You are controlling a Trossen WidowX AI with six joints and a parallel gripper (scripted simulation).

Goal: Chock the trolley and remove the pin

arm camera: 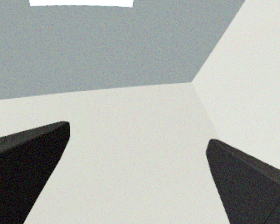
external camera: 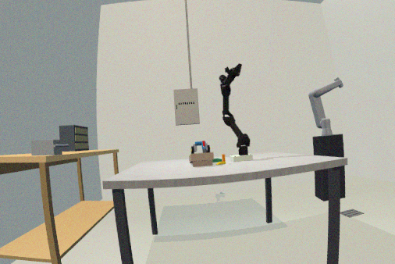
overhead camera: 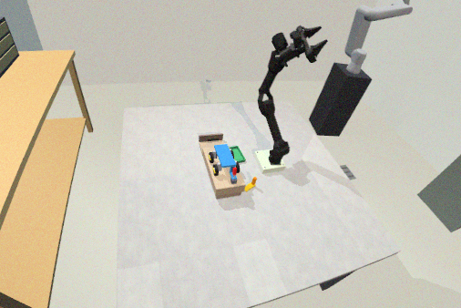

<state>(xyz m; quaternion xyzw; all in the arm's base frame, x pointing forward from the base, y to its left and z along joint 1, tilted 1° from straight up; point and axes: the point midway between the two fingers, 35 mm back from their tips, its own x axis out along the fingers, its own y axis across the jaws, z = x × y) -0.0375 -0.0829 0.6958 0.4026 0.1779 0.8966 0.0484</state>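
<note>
The blue-topped trolley stands on the wooden ramp. The red-headed stop pin is upright in its blue-grey holder at the ramp's near end, beside the trolley. The yellow chock with its upright orange handle lies on the table, right of the ramp's near end. The green tray sits right of the ramp. My gripper is open and empty, high above the table and far from these things. Wheel contacts are too small to tell.
The arm stands on a pale base plate right of the tray. A raised wooden end stop closes the ramp's far end. Off the table are a wooden bench at left and a grey arm on a black pedestal at right.
</note>
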